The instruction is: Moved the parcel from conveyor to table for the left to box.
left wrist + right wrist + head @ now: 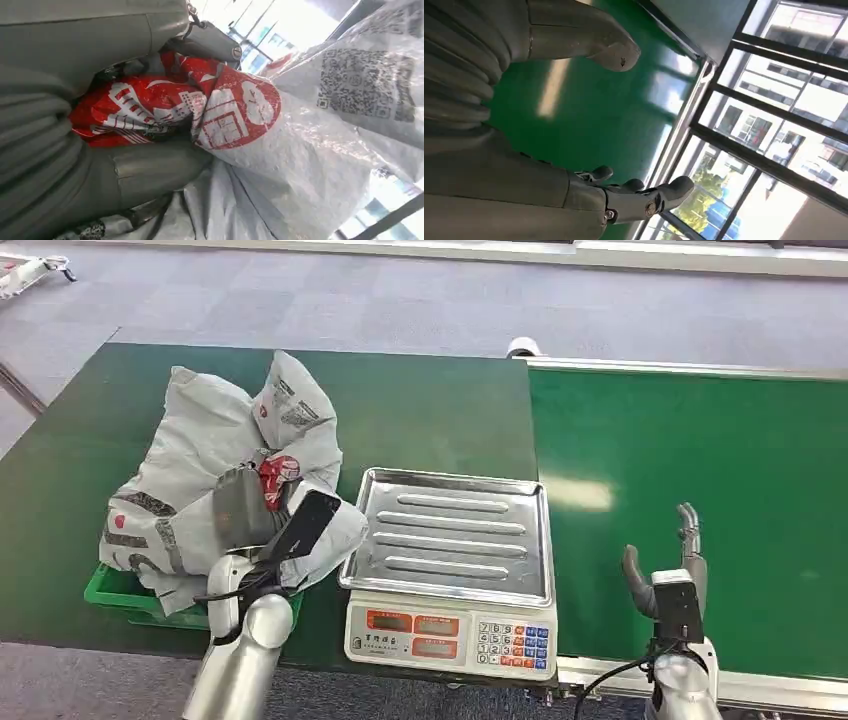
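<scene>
My left hand (pixel 243 508) grips a grey-white parcel bag with a red printed patch (pixel 281 473) over the pile of parcels (pixel 215 455) in the green box (pixel 115 592) on the table's left. In the left wrist view the thumb (pixel 150 172) and fingers (pixel 210 42) pinch the red patch (pixel 165 112) of the bag, beside a QR code (pixel 367 82). My right hand (pixel 668 575) hovers over the green conveyor (pixel 700 480), upright, fingers apart, holding nothing. The right wrist view has its thumb (pixel 589 37) and fingers (pixel 644 197) spread over the belt.
A scale with a steel tray (pixel 455 530) and a red-and-blue keypad (pixel 450 635) stands on the dark green table (pixel 420 405) between the box and the conveyor. Grey carpet lies beyond. A roller (pixel 522 347) marks the conveyor's far end.
</scene>
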{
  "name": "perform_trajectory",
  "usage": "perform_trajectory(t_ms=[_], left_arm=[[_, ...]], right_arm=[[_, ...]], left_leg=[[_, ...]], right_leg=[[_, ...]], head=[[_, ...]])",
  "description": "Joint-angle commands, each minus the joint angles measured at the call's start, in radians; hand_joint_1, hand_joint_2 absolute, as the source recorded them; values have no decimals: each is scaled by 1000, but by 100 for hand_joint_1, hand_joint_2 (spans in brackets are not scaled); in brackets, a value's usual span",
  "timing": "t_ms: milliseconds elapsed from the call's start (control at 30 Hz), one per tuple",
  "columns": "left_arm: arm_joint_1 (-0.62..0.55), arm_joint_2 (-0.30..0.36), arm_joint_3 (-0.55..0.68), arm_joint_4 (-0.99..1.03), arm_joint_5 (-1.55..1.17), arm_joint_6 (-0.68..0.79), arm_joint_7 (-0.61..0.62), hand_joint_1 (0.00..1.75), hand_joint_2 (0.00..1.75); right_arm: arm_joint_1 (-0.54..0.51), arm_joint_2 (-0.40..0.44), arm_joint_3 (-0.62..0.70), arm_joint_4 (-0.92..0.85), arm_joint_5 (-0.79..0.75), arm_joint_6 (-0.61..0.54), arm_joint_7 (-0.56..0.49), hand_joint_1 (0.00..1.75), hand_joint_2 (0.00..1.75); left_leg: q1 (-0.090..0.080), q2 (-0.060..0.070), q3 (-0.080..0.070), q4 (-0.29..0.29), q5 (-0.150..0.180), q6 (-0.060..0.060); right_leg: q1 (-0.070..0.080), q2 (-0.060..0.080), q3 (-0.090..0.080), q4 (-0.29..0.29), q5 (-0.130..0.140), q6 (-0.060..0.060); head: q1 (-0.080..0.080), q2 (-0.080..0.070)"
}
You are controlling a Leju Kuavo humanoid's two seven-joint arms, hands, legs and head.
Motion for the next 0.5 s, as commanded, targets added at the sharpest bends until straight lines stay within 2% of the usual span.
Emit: perform_trajectory(t_ms=[33, 133, 167, 200, 233, 433, 500], left_arm=[[10, 32, 61, 93, -42, 29, 36, 175, 175], [16, 30, 56, 76, -47, 31, 35, 175, 175], [17, 31, 56, 76, -56, 30, 41, 79, 175], [19, 33, 56, 75, -74, 41, 51, 79, 175], [20, 31, 60, 77, -78, 48, 57, 0, 175], [19, 20, 83, 84, -48, 154, 23, 0, 175], [9, 14, 88, 86, -4, 270, -38, 0, 175]], right_arm=[[-41, -4, 18, 58, 8, 3, 4, 0, 175], [-44, -1, 22, 60, 11, 5, 4, 0, 175], [-44, -1, 23, 61, 12, 5, 4, 0, 175], [-44, 0, 24, 61, 13, 6, 4, 0, 175], [-43, 1, 25, 61, 15, 5, 4, 0, 175], [-40, 3, 33, 62, 16, 3, 4, 0, 175], [-45, 5, 37, 69, 12, -2, 4, 0, 175]], left_leg=[[0, 4, 4, -2, 0, 0], [0, 4, 4, -2, -1, 0], [0, 3, 3, -2, -1, 0], [0, 3, 2, -1, 0, 0], [0, 4, 4, -2, -1, 0], [0, 3, 4, -2, -1, 0], [0, 2, 2, -1, 0, 0]], right_leg=[[1, 2, 4, -3, 0, -1], [0, 2, 3, -2, 0, -1], [0, 2, 3, -2, 0, -1], [0, 2, 2, -1, 0, -1], [0, 2, 3, -2, 0, -1], [1, 2, 3, -2, 0, -1], [0, 1, 1, -1, 0, -1]], head=[[0, 0], [0, 0], [0, 0], [0, 0], [0, 0], [0, 0], [0, 0]])
